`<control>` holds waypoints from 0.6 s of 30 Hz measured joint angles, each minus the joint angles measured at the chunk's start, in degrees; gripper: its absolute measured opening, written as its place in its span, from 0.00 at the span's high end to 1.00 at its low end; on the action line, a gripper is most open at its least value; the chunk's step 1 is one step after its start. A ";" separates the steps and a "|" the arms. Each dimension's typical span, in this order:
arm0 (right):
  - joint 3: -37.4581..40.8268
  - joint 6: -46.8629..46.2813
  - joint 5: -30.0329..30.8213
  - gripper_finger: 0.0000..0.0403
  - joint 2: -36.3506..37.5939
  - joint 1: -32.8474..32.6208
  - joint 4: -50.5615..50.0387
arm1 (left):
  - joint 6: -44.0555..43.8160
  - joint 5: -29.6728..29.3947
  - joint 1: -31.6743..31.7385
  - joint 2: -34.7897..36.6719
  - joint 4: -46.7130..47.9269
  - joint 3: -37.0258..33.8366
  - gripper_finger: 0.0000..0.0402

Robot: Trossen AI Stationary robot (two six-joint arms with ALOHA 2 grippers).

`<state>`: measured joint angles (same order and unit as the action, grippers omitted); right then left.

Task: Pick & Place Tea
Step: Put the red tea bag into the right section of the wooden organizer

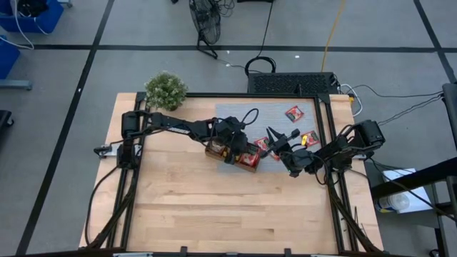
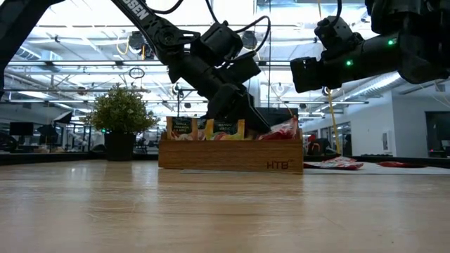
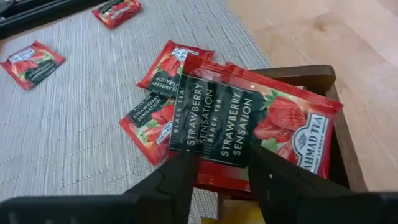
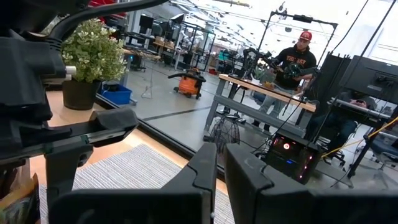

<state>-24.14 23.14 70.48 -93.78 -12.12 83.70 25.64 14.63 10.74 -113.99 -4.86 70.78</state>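
The left end effector (image 3: 221,180) sits at the tray's (image 1: 230,154) right end, centre frame, fingers apart over a red sachet (image 3: 249,121) lying there. The right end effector (image 4: 219,180), raised just right of it, is closed and empty. More sachets (image 1: 294,113) lie on the grey mat (image 1: 235,111) above; bare table (image 1: 228,207) fills the lower frame.

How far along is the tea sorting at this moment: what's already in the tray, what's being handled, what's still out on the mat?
Done: the wooden tray already holds yellow-labelled and red sachets. In hand: the left gripper, fingers apart, sits over red strawberry sachets lying across the tray's end compartment. Left: several red sachets lie loose on the grey mat. The right gripper is shut and empty, raised above the mat.
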 joint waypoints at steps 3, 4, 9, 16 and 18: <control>0.00 0.00 -0.01 0.95 0.00 0.00 -0.02 | -0.27 0.00 0.00 0.00 0.02 0.00 0.59; 0.00 0.00 0.00 0.95 0.00 0.00 0.00 | -0.27 0.00 0.00 0.00 0.00 0.00 0.58; 0.00 0.01 0.00 0.95 0.00 0.00 0.00 | -0.30 0.00 0.00 0.00 0.00 0.00 0.57; 0.00 0.00 -0.02 0.95 0.00 0.00 0.00 | -0.02 -0.21 0.00 1.25 0.29 0.00 0.59; 0.00 0.00 -0.02 0.95 0.00 0.00 0.00 | -0.01 -0.28 0.00 2.09 0.90 -0.07 0.60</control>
<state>-24.14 23.14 70.46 -93.78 -12.12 83.70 25.63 14.35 10.74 -111.90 -3.97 70.72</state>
